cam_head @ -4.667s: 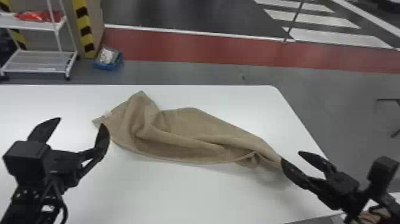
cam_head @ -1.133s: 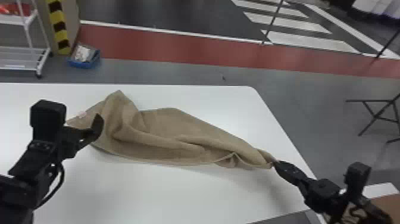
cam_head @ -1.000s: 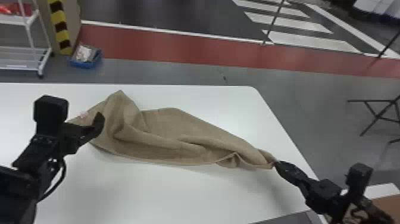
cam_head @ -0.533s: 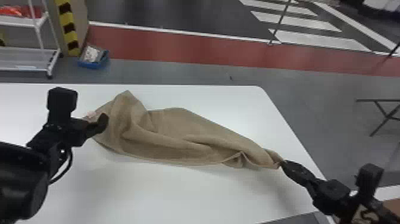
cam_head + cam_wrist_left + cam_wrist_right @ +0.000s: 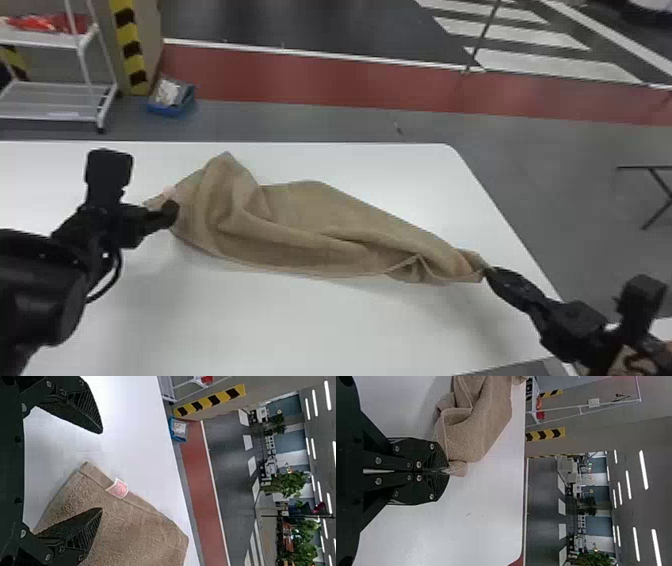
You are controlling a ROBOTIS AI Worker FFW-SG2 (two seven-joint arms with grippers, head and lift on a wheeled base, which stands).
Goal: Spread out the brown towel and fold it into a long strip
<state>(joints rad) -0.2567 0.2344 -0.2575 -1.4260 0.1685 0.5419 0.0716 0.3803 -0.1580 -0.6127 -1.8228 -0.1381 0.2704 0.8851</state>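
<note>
So the left gripper [image 5: 171,212] has its fingers spread wide near the pinkish tag [image 5: 119,489] on the brown towel [image 5: 310,220], which lies kinda rumpled across the white table [image 5: 280,330]. Right gripper [image 5: 488,271] is clamped on its right-hand end.

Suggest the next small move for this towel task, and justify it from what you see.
Probably lower the left gripper around the towel's corner near the pink tag, then close. In the left wrist view that corner shows between its open fingers, and the right gripper already pinches the far end, so a second hold should help spread the rumpled cloth.
</note>
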